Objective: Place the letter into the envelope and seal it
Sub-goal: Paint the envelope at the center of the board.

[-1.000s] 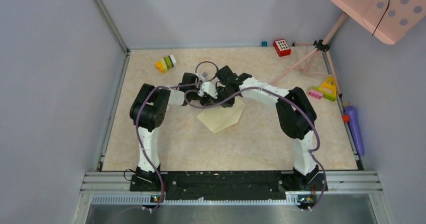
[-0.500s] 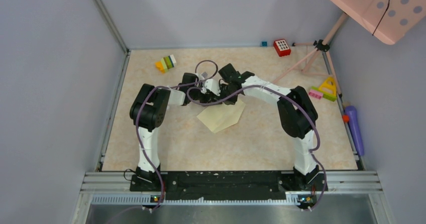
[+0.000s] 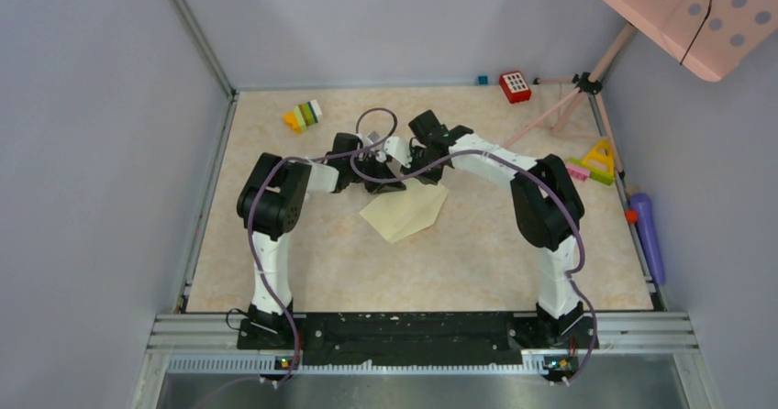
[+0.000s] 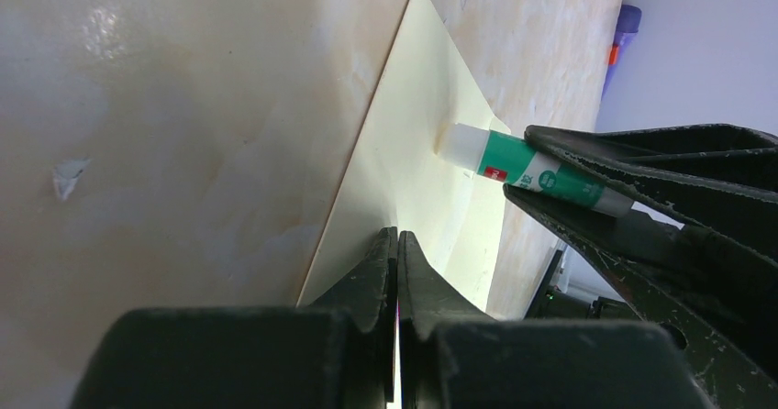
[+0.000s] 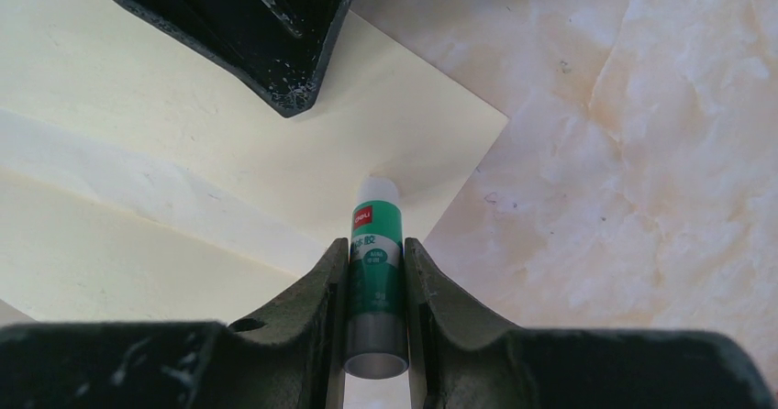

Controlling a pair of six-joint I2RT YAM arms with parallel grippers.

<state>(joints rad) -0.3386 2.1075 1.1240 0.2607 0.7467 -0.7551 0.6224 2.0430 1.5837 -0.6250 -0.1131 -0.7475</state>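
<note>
Right gripper shifted right | glue stick part-hidden | envelope far edge covered

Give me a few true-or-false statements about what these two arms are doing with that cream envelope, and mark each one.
1. The right hand grips a green-and-white glue stick. True.
2. The glue stick's tip points at bare table, well away from the envelope. False: the tip is on the envelope, seemingly touching the paper near its edge.
3. The left hand is spread wide open. False: its two fingers are closed together, with their tips at the envelope.
4. The envelope lies flat on the table, between the two arms. True.
</note>
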